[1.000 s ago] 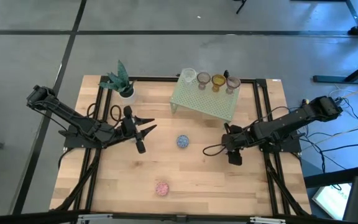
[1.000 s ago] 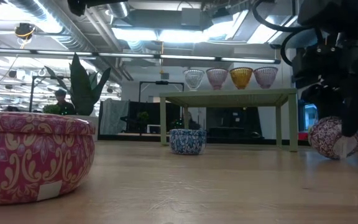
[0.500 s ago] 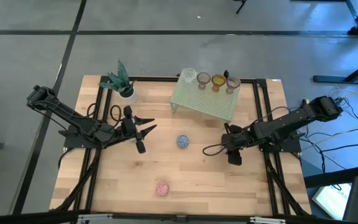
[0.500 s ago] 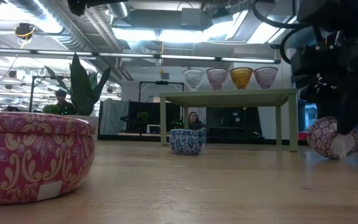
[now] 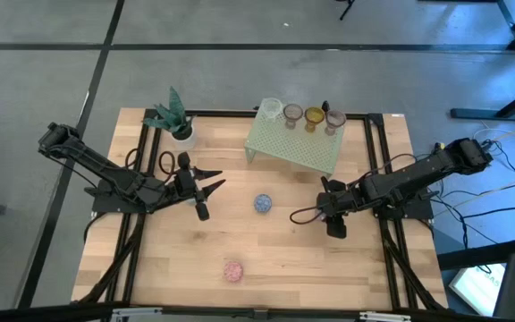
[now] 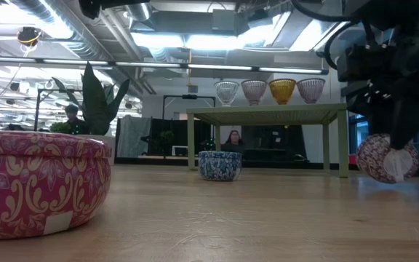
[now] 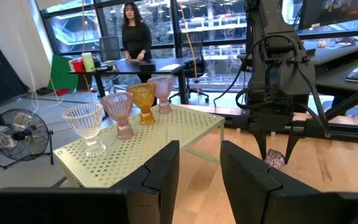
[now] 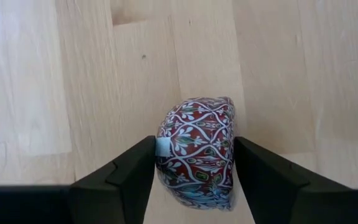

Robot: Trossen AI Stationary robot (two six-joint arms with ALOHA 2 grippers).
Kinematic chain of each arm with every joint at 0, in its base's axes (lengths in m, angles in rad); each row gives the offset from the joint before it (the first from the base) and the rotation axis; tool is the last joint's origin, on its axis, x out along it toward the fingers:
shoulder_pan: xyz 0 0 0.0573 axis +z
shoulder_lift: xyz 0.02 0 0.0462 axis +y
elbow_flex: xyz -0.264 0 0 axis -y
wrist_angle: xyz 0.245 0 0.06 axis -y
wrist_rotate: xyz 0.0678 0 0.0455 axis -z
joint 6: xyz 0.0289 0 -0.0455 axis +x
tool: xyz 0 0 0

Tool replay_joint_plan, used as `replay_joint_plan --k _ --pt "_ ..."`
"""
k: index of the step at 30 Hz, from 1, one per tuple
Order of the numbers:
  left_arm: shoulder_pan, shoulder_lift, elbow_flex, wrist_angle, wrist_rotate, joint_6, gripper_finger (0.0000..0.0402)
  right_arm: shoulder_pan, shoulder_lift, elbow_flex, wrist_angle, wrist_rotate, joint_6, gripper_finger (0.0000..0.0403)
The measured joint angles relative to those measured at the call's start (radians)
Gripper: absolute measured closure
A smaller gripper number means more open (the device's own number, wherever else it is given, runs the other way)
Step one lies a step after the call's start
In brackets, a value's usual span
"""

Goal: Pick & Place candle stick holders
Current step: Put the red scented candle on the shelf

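From above, the right gripper [image 5: 333, 215] hides its load; its wrist view shows fingers clamped on a red patterned holder [image 8: 196, 151]. Left gripper [image 5: 206, 197] waits, fingers apart.

two dark, slender jointed arms [image 5: 114, 179] — black looping cables at the wrists, matte black jaws.

Grey floor [image 5: 43, 72] surrounds the table; glass walls [image 7: 197, 25], ceiling lights [image 6: 158, 40] beyond.

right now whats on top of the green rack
Four stemmed glass candle stick holders stand in a row along the far edge of the green rack: clear, pink, amber, pink. The rest of its top is bare. What lies under it is hidden from above.
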Motion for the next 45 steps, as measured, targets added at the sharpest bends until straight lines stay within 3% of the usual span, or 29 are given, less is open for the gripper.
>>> replay_joint_plan --k 8,13,25,31,36,42,45 --pt "0.0 0.0 0.0 0.0 0.0 0.0 0.0288 0.0 0.0 0.107 -0.012 0.003 -0.092 0.0196" --pt "0.0 0.0 0.0 0.0 0.0 0.0 0.0288 0.0 -0.001 0.242 -0.118 0.031 -0.139 0.0201" --pt "0.0 0.0 0.0 0.0 0.0 0.0 0.0288 0.002 -0.002 0.537 -0.562 0.483 -0.176 0.0199" --pt "0.0 0.0 0.0 0.0 0.0 0.0 0.0288 -0.016 -0.002 0.542 -0.621 0.718 -0.214 0.0199" --pt "0.0 0.0 0.0 0.0 0.0 0.0 0.0288 -0.057 -0.003 0.524 -0.596 0.754 -0.216 0.0198" --pt "-0.001 0.0 0.0 0.0 0.0 -0.001 0.0288 -0.109 -0.002 0.397 -0.528 0.768 -0.241 0.0198" --pt "-0.001 0.0 0.0 0.0 0.006 -0.001 0.0288 -0.114 -0.002 0.337 -0.454 0.835 -0.288 0.0198"
